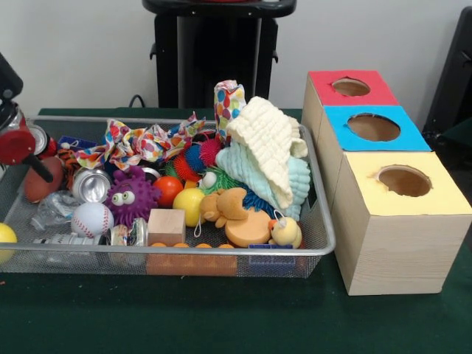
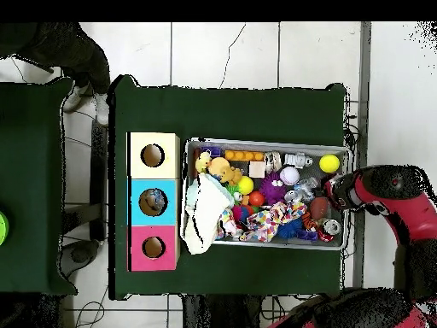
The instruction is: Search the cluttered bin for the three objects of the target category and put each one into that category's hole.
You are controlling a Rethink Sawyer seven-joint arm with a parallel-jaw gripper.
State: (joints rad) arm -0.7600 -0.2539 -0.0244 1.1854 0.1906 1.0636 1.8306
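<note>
The wire mesh bin point(image 1: 221, 252) stands on the green table, heaped with toys, and also shows in the overhead view point(image 2: 265, 142). In it lie a purple spiky ball with eyes point(image 1: 131, 195), a baseball point(image 1: 92, 218), a wooden cube point(image 1: 166, 225), a yellow ball point(image 1: 189, 205), a tan plush animal point(image 1: 221, 206), a rubber duck point(image 1: 285, 232), a crushed can point(image 1: 92, 184) and cream and pale blue cloths point(image 1: 269, 144). My gripper point(image 1: 18, 144) hangs over the bin's left end, mostly cut off by the picture's edge. In the overhead view the gripper point(image 2: 335, 192) is over the bin's right end.
Three wooden boxes with round holes stand in a row right of the bin: red top point(image 1: 352, 87), blue top point(image 1: 374, 127), yellow top point(image 1: 404, 181). A polka-dot cloth point(image 1: 140, 144) drapes across the bin's back. The pedestal point(image 1: 217, 51) stands behind it.
</note>
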